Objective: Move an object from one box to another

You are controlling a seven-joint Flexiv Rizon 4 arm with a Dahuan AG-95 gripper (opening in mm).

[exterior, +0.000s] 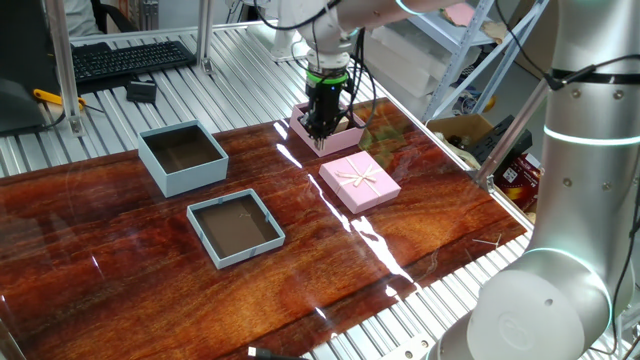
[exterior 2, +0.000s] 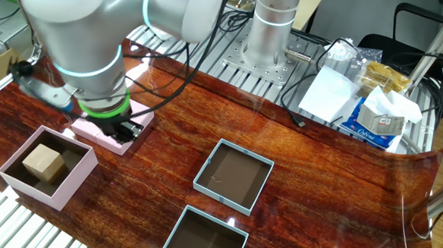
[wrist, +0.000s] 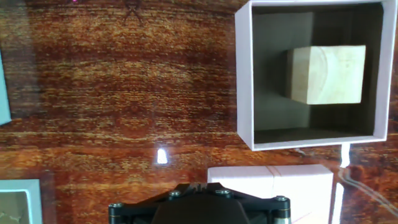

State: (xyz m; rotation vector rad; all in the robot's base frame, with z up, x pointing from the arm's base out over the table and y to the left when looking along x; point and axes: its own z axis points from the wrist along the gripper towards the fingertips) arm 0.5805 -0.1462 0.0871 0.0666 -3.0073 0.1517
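The pale tan wooden cube (exterior 2: 43,162) sits inside the pink box (exterior 2: 11,174), which has a dark inside; in the hand view the cube (wrist: 326,74) lies in the box (wrist: 244,81) at the upper right. My gripper (exterior 2: 123,129) hangs over the flat pink lid (exterior 2: 100,134), beside the pink box and apart from the cube. Its fingers look pressed together and hold nothing (exterior: 321,140). In the hand view only the gripper's dark body and tip (wrist: 197,185) show. The tall blue-grey box (exterior: 182,157) stands to the left, empty. The gripper hides the cube in the first fixed view.
A shallower blue-grey tray (exterior: 236,228) lies in front of the tall box. The lid with a ribbon bow (exterior: 360,182) lies in front of the pink box (exterior: 345,137). A keyboard (exterior: 130,58) is at the back left. Paper and packets (exterior 2: 373,108) lie by the arm's base (exterior 2: 273,22).
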